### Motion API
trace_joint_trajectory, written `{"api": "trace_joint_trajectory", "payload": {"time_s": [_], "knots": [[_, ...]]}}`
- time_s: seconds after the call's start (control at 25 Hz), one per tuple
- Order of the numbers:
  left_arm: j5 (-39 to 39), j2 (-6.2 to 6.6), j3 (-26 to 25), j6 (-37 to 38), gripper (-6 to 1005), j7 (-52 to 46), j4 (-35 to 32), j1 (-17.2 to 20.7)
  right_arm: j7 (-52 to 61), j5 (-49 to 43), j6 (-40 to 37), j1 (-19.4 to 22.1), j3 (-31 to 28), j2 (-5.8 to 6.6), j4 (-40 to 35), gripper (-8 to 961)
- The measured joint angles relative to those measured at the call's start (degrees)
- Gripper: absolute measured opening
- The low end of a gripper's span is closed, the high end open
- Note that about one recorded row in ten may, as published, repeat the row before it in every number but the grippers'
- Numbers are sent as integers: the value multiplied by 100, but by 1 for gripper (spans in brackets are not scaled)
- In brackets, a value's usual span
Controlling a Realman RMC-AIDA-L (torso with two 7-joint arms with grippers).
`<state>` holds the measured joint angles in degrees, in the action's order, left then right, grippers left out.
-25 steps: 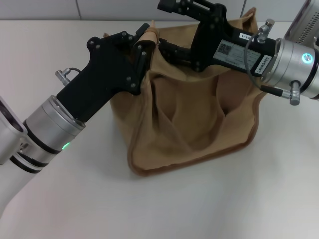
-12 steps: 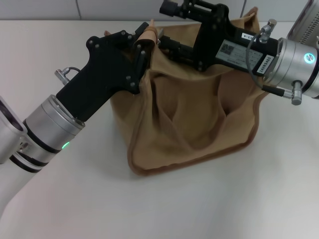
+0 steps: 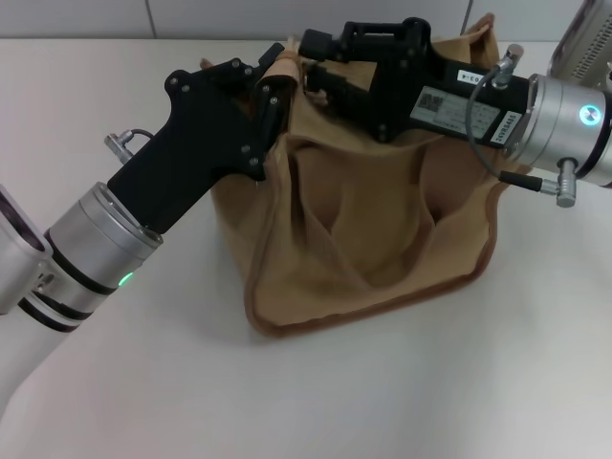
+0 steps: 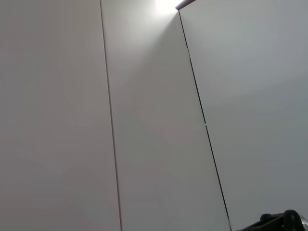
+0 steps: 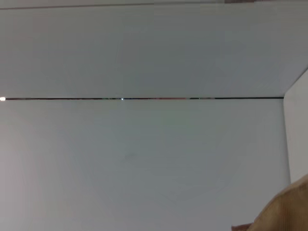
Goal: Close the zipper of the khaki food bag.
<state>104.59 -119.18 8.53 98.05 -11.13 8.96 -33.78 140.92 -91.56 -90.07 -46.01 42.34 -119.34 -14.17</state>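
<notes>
Your right gripper (image 3: 311, 69) has been closing over the last second, and its tip now sits almost against the bag's left corner. Its fingers seem to be closing on the zipper (image 3: 304, 88) pull, though the black body hides the pull itself, so that grip is a guess. Your left gripper (image 3: 273, 91) has not moved: its fingers pinch the folded fabric at the bag's top left corner, holding it taut.

Behind the right gripper, the top edge runs back to the raised right corner. The bag stands on the white desk (image 3: 402, 382), front face sagging in folds, brown trim along its lower edge.

The gap still left between its fingers suggests the grasp is not yet made and the right gripper is not yet drawing the zipper. Neither wrist view helps: both show pale wall panels, with only a scrap of tan fabric in the right one.
</notes>
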Motion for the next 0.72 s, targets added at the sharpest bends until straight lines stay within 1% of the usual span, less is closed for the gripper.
{"api": "trace_joint_trajectory", "payload": {"time_s": [0.08,0.52,0.6,0.72], "knots": [[0,0,0,-1,69,-5,0,11,-37,24,0,44,-32,-1,-1,313],[21,0,-1,3,74,-9,6,23,-190,43,-23,75,-40,-2,-10,125],[22,0,-1,12,75,-7,10,27,-221,43,-31,70,-45,-2,-20,3],[18,0,-1,14,76,-2,47,32,-229,43,-45,66,-41,-2,-26,3]]}}
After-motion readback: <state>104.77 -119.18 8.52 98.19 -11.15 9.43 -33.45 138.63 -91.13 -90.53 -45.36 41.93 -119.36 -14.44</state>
